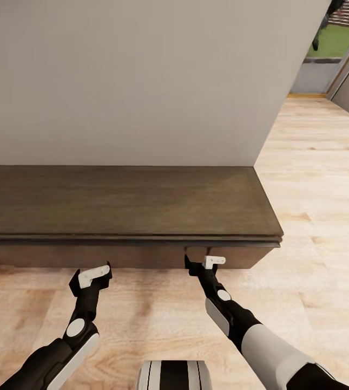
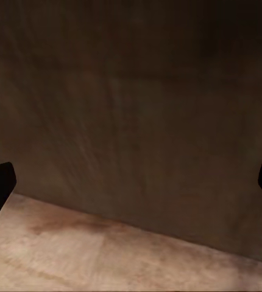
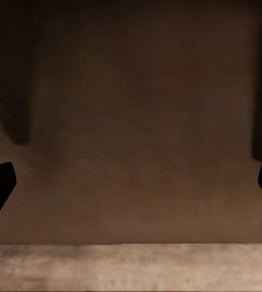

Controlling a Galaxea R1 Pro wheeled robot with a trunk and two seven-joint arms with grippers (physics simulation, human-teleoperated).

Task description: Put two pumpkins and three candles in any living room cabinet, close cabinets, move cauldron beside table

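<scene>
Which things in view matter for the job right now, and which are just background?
Job:
cabinet, drawer fronts closed
left gripper, open, empty, near the cabinet front
right gripper, open, empty, at the cabinet front

Background:
wall
wood floor
doorway far right

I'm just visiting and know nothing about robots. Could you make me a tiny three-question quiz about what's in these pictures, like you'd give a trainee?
1. True or false: the right hand is up against the front of the cabinet.
2. Multiple choice: what lies on top of the cabinet? A) two pumpkins B) a candle C) nothing
3. Fill in: the floor under the robot is made of light ______ planks.

Key:
1. True. In the head view its fingertips reach the dark front at the right end, while the left hand hangs a little short of it.
2. C. The dark brown top is bare.
3. Wood.
</scene>
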